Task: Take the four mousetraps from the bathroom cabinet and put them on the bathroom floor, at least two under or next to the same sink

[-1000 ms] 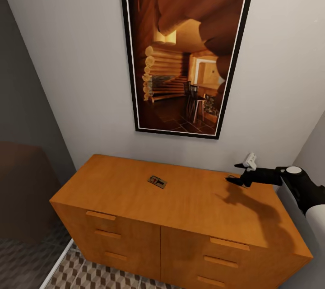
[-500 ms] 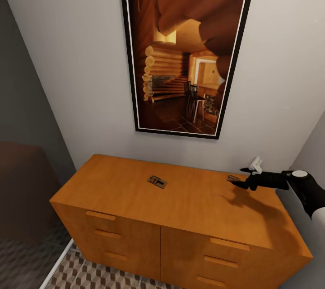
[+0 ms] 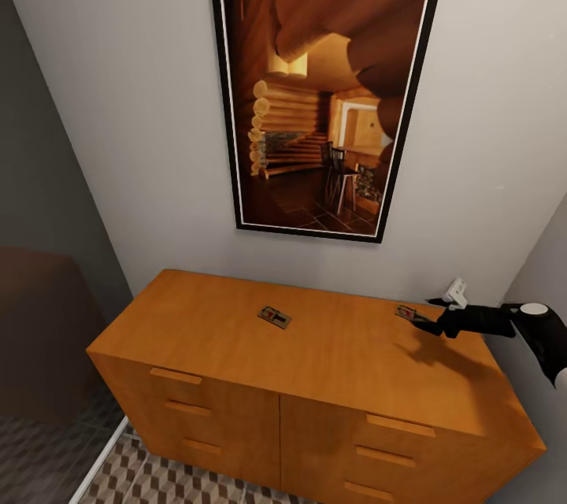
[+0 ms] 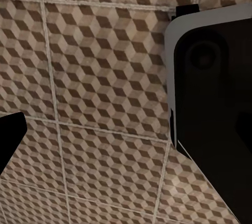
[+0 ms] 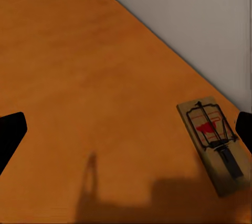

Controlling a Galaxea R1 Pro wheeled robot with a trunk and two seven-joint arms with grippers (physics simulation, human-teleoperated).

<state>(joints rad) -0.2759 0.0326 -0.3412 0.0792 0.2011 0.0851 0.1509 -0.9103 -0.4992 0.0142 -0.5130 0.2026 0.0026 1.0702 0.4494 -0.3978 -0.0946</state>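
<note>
Because I want the nearer mousetrap between my fingers, I hold the right gripper low over the cabinet at the right of the head frame, spread open, tips just beside the trap but not gripping. Both traps are thin tan boards with dark wire and a red catch, lying flat on the smooth orange-brown wood; the other mousetrap sits mid-frame. My left gripper hangs over the cube-patterned bathroom floor; I cannot tell its state.

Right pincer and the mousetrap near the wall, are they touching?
Cannot tell. In the head view the right pincer tips meet the mousetrap with no plain gap; the right wrist view shows the mousetrap beside a finger.
</note>
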